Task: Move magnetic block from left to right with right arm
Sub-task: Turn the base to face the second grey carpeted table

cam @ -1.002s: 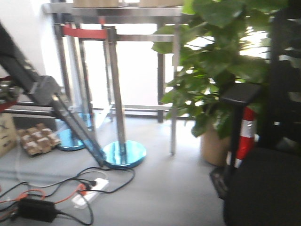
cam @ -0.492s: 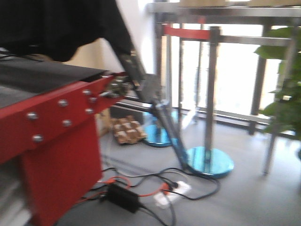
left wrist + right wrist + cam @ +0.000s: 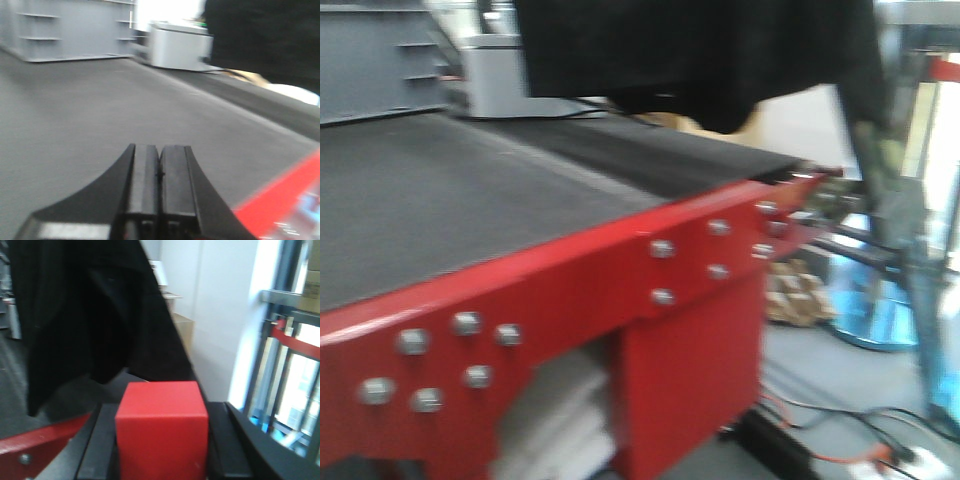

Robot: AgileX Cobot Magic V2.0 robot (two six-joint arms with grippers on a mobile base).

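The magnetic block [image 3: 161, 427], a plain red cube, fills the lower middle of the right wrist view. My right gripper [image 3: 161, 412] is shut on it, one black finger pressed to each side face. In the left wrist view my left gripper [image 3: 160, 161] is shut with nothing in it, its two pads pressed together low over the grey table mat [image 3: 70, 115]. Neither the block nor either gripper shows in the blurred front view.
A red metal frame with bolts [image 3: 620, 290] edges the dark table mat [image 3: 440, 190]. A black cloth [image 3: 700, 55] hangs over the far side. A white box [image 3: 177, 46] and a grey crate [image 3: 65, 27] stand at the back. Cables [image 3: 860, 450] and a stanchion base [image 3: 875, 320] lie on the floor to the right.
The front view has swung left: the plant and stanchions have slid out to the right, and the red-framed table now fills the picture.
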